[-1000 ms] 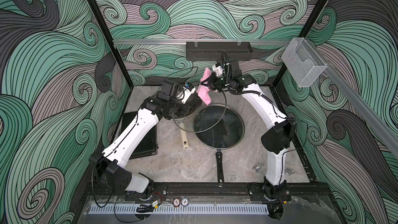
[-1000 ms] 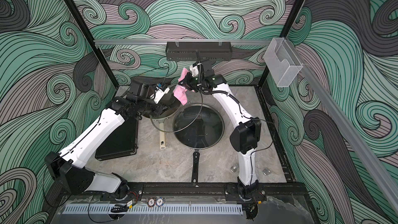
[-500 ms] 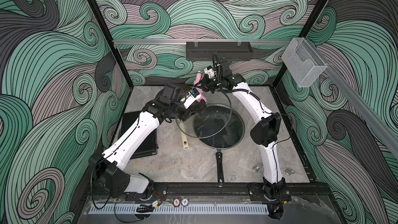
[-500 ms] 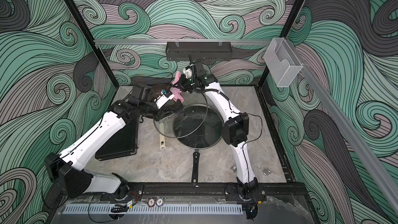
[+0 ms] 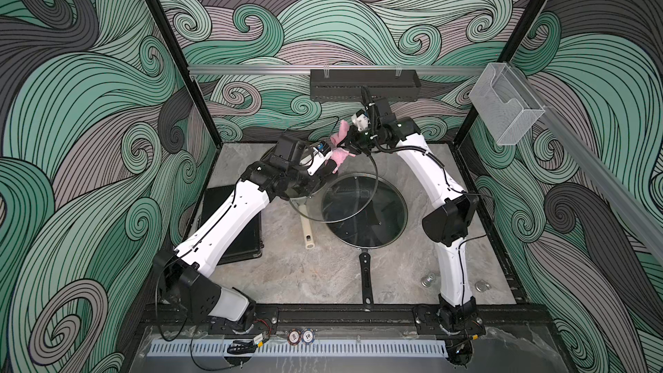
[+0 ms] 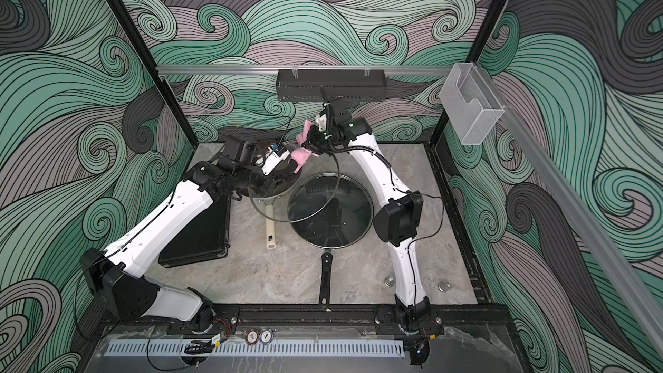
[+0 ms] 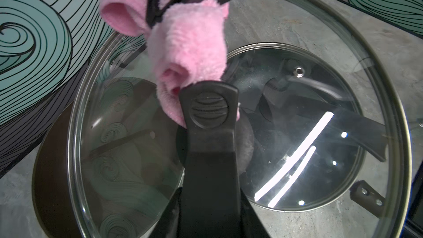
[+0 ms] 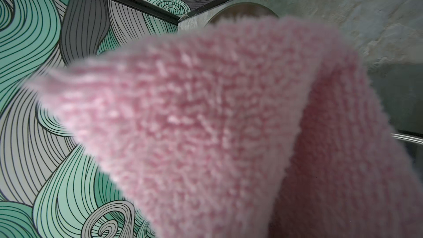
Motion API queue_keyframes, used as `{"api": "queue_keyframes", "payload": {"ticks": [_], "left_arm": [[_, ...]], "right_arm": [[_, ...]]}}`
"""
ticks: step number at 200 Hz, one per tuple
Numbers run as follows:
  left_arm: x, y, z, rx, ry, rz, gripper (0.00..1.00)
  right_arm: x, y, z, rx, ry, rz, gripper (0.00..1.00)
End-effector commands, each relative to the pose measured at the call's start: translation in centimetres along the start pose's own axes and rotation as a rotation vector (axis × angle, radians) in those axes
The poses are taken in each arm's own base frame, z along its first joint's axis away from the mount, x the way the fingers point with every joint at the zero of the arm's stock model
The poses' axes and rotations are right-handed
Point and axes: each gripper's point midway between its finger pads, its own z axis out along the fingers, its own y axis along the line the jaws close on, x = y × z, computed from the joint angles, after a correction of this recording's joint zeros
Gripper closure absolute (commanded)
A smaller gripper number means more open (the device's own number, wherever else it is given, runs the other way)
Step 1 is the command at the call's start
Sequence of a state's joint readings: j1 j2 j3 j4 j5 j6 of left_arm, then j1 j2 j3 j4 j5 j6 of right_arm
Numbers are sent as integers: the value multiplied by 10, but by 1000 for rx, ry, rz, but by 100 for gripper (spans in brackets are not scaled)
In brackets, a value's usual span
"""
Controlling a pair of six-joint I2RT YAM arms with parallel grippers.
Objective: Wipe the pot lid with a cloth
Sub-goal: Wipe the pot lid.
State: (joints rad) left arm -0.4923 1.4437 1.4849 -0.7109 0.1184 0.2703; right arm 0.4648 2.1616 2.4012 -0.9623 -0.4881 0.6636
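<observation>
L claw (image 5: 324, 170) clenched on handle of pot lid (image 7: 128, 156); lid held tilted above tabletop (image 5: 323, 281). Cloth (image 7: 190, 49) bunched, seemingly laid on glass at lid's 12 o'clock, beside handle. R claw (image 5: 347, 143) clamped on cloth. Second lidded pan (image 5: 380, 224) at 4 o'clock, untouched. Judged: pickup + contact done; wiping partway at best, most glass + rim left, then set-down.
</observation>
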Motion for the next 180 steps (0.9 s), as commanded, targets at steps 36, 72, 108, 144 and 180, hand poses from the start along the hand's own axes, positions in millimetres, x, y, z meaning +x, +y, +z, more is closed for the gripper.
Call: {"api": "queue_keyframes", "payload": {"ticks": [36,72,108,144,180], "left_arm": [[-90,62,-40,-259,-319,-264,100],[-96,82,-50,-338,-380,-604,100],[-91,92,-63,-391,-432,-942,100],[-87,95,-68,-479,-457,-1141,100],[-70,101,-63,-506,-516,-1412,100]], "right_arm": [[20,-5,-33,79,9,3,100],[27,16,-22,9,-15,-1,100],[38,35,-2,-49,-58,-1,100],[58,46,14,-49,-38,-18,100],[74,65,21,-124,-62,-11,100]]}}
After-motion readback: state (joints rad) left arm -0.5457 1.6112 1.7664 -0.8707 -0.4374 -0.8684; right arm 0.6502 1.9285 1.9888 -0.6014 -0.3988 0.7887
